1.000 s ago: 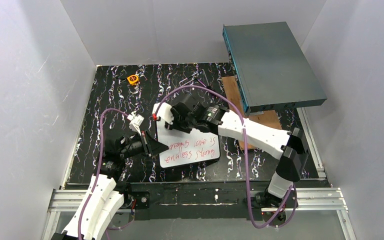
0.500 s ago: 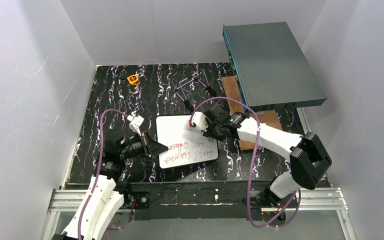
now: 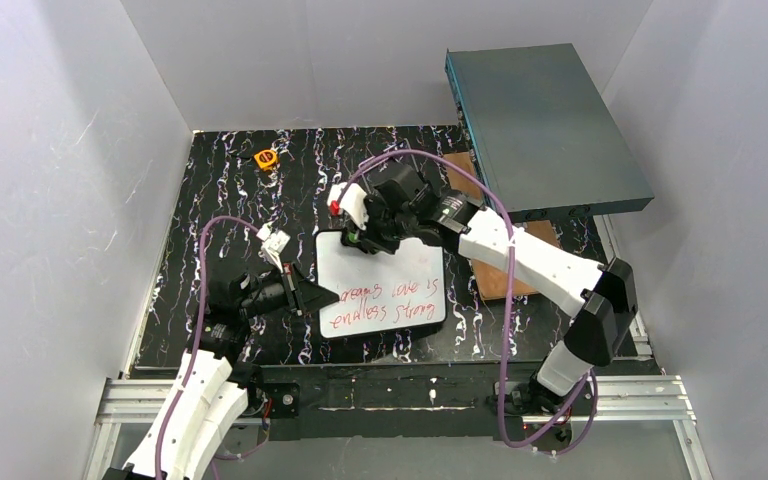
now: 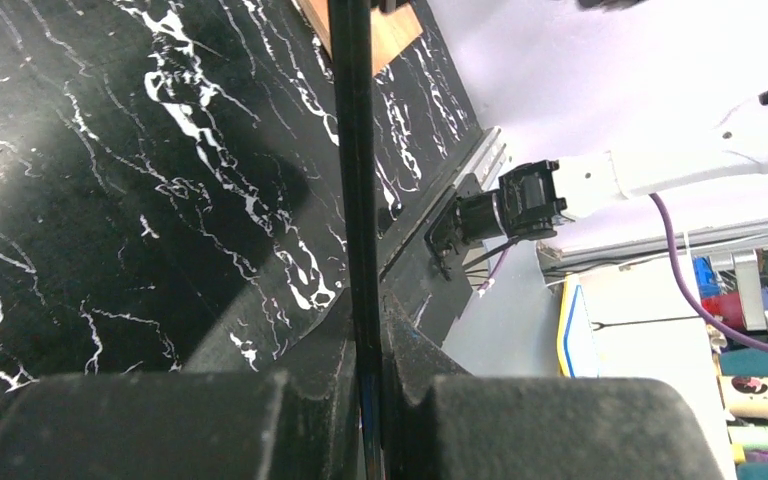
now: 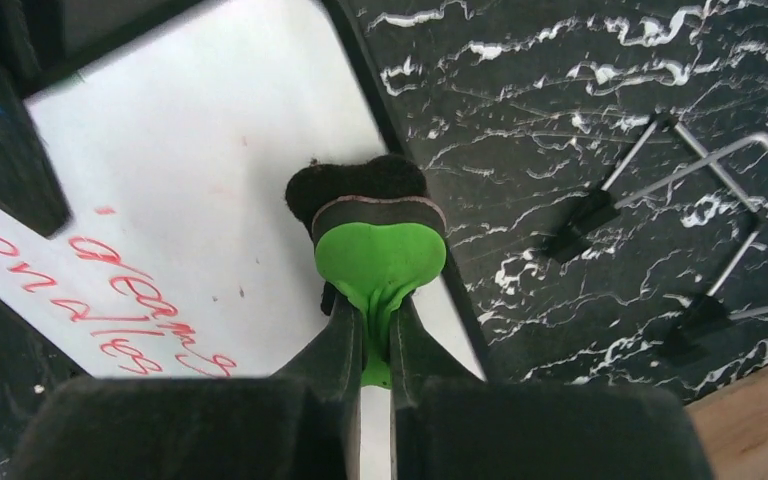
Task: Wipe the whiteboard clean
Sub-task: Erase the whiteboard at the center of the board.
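The whiteboard (image 3: pixel 392 268) is held up above the black marbled table, its upper part blank and red handwriting (image 3: pixel 380 303) on its lower part. My left gripper (image 3: pixel 316 297) is shut on the board's left edge, which runs as a thin black line (image 4: pixel 354 180) into the closed jaws (image 4: pixel 368 345). My right gripper (image 3: pixel 362 236) is shut on a green eraser (image 5: pixel 380 255) with a black felt pad (image 5: pixel 355 182). It holds the pad down at the board's top edge (image 5: pixel 190 190), near the black frame.
A large grey-teal metal box (image 3: pixel 545 125) stands at the back right over a brown wooden board (image 3: pixel 472 185). A grey wire stand (image 5: pixel 685 190) lies on the table behind the whiteboard. A small orange object (image 3: pixel 266 158) sits at the back left.
My right gripper swept with the eraser from the board's upper left to its upper right and back to the top left. The red writing looks the same. The left gripper stayed put.
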Controlling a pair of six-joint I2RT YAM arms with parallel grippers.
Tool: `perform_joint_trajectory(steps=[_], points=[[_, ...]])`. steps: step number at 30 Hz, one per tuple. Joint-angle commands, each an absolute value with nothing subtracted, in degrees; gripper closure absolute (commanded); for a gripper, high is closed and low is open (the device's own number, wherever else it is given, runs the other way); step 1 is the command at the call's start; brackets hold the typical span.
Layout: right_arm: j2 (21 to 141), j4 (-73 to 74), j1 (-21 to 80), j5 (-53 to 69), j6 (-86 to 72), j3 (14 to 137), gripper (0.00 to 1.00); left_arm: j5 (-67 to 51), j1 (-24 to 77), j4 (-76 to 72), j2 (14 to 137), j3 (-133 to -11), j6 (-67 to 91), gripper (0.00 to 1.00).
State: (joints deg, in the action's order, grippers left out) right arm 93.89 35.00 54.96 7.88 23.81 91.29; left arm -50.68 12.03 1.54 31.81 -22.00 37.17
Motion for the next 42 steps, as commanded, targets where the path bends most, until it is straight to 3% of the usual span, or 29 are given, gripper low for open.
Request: perform_joint_trajectory(steps=[1,6,9,16,21,33,42], points=[[90.92,35.51,51.58,5.0,23.7,80.79,0.99,-54.59,12.22,-3.76,30.24,-23.72,37.15,1.0],[82.68,31.4,48.17,1.17,27.6,65.57,0.99,-56.02,12.16,-7.89,31.38,-22.98,39.23,1.0],[81.64,31.89,48.28,1.79,27.75,65.36,0.99,-58.25,12.21,-13.0,33.19,-22.35,41.78,1.0],[89.95,36.01,54.04,9.39,22.79,84.97,0.99,-60.11,12.22,-16.4,36.22,-21.85,44.16,1.0],[97.83,37.78,55.27,3.23,19.97,94.56,0.99,-60.04,12.22,-15.61,34.65,-21.47,44.24,1.0],[86.4,29.62,45.77,-6.35,24.25,69.58,0.99,-56.7,12.16,-5.38,33.22,-23.67,39.15,1.0],[89.76,33.55,53.75,11.32,21.55,77.03,0.99,-55.77,12.22,-4.79,36.36,-25.02,37.95,1.0]])
